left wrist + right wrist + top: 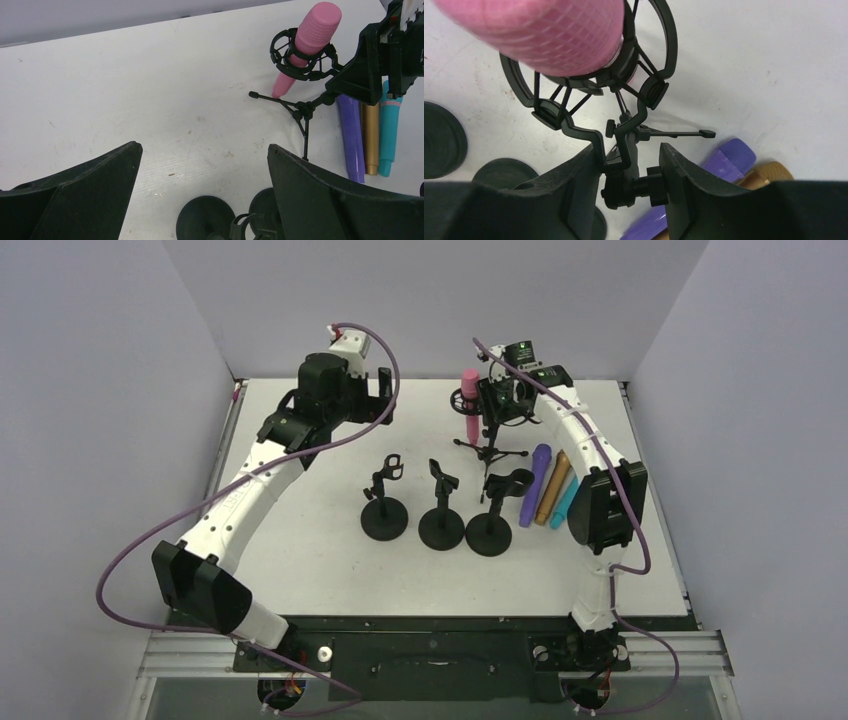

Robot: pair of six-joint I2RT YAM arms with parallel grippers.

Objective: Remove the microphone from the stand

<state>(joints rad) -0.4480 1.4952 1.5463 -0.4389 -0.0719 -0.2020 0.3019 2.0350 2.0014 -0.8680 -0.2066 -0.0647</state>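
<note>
Jaws of the right gripper (629, 155) pinch the neck of the stand (629, 127) just below its ring. The pink microphone (539, 30) sits in that ring, slanted, head high and tail toward the table. The left gripper (202, 146), jaws spread and empty, is well apart from it, and looks free to draw it out along that slant.

I count four microphones: a pink microphone (469, 405), a purple microphone (536, 485), a gold microphone (553, 488) and a teal microphone (565, 504). The stands are also four: one tripod stand (490, 450) and three round-base stands (385, 520) (441, 528) (488, 534). There are two robot arms (235, 502) (585, 430).
</note>
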